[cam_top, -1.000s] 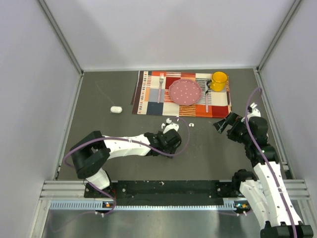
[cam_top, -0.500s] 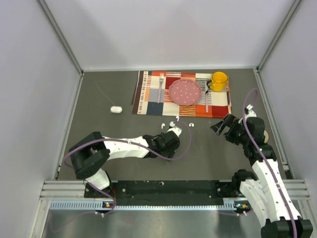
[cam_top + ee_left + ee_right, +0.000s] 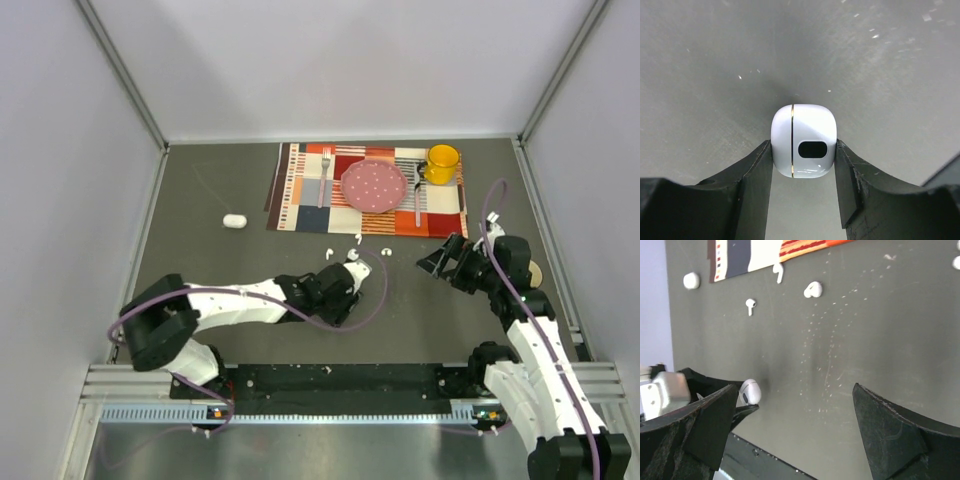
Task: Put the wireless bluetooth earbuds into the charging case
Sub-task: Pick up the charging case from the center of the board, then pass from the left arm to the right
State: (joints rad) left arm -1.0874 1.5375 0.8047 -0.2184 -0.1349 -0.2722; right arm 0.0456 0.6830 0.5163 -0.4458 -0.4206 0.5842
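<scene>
My left gripper (image 3: 802,152) is shut on a closed white charging case (image 3: 802,141) with a gold seam and a dark oval, held just above the grey table. In the top view the left gripper (image 3: 343,285) is at mid-table and covers the case; the case also shows in the right wrist view (image 3: 750,391). Several tiny white earbuds lie loose beyond it: two stemmed ones (image 3: 751,305) (image 3: 778,272), a rounded one (image 3: 812,289) and one at the right edge (image 3: 956,262). My right gripper (image 3: 440,258) is open and empty, to their right.
A striped placemat (image 3: 295,190) at the back holds a pink plate (image 3: 375,185), a fork, a spoon (image 3: 324,175) and a yellow mug (image 3: 441,162). A second white pebble-like case (image 3: 233,221) lies at the left. A purple cable (image 3: 375,285) loops beside the left gripper.
My left gripper has closed on the case. My right gripper has moved left toward the earbuds.
</scene>
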